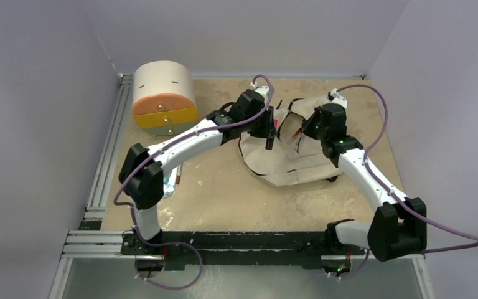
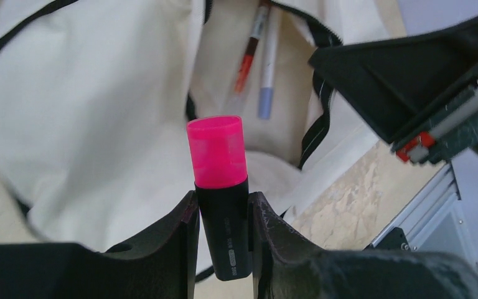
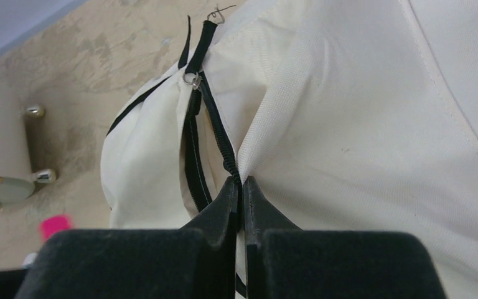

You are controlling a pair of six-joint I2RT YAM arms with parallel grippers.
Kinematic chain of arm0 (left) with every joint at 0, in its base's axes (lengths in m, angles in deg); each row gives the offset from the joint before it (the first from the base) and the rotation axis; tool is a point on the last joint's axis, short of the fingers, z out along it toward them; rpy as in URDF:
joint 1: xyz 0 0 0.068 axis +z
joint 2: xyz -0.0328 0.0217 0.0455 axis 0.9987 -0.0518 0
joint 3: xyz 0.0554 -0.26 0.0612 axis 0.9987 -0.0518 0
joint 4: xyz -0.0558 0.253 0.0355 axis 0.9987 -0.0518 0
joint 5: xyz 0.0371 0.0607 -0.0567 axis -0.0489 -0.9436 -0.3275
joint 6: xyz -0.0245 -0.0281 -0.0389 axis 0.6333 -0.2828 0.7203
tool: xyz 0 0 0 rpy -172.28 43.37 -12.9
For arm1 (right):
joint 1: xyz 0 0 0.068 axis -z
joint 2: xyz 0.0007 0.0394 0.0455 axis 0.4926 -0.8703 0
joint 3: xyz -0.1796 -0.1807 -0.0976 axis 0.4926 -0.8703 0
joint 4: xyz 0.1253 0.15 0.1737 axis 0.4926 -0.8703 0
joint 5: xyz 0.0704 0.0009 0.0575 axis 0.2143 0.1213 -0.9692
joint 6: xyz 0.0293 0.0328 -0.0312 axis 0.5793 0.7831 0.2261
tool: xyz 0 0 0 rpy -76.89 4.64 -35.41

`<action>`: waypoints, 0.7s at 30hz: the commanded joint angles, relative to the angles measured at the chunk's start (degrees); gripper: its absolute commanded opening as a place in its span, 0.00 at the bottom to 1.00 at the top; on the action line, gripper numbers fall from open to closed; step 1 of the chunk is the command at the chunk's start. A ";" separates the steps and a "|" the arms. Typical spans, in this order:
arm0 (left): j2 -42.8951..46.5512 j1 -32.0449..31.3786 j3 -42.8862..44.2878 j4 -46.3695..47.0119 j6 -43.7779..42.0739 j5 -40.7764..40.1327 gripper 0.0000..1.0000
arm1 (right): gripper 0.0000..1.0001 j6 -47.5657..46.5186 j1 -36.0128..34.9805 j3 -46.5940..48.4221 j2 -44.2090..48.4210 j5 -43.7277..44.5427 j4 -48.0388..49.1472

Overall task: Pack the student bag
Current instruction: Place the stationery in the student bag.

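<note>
The student bag [image 1: 299, 159] is a cream fabric backpack with black zipper lines, lying at the back right of the table. My left gripper [image 2: 222, 205] is shut on a highlighter [image 2: 218, 156] with a black body and a pink cap. It holds the highlighter over the bag's open mouth [image 2: 249, 106]. Inside the opening lie a red pen [image 2: 252, 47] and a pale blue pen [image 2: 267, 68]. My right gripper [image 3: 241, 184] is shut on the bag's fabric edge [image 3: 361, 124] beside the black zipper [image 3: 215, 124], holding the opening up. From above, the two grippers [image 1: 270, 134] [image 1: 305, 131] face each other across the opening.
A cream cylindrical drawer box [image 1: 163, 99] with orange and yellow fronts stands at the back left. An aluminium rail [image 1: 109, 156] runs along the table's left edge. A small pen-like item [image 1: 177, 175] lies by the left arm's elbow. Walls close in on three sides.
</note>
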 commanded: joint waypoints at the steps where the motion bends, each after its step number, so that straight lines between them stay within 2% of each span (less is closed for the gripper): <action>1: -5.83 1.28 7.42 4.43 -0.58 8.56 0.17 | 0.00 1.57 -1.52 0.60 4.02 -4.75 6.00; 7: -11.93 2.23 12.74 7.80 0.96 13.95 0.17 | 0.00 0.01 -1.76 0.45 5.81 -7.64 7.98; 11: -15.54 2.31 17.49 6.42 0.72 16.74 0.17 | 0.00 -0.58 -1.81 0.92 6.25 -10.22 8.41; 21: -20.29 2.80 19.39 6.70 1.45 19.60 0.16 | 0.00 -1.40 -1.98 -0.09 8.11 -11.44 11.27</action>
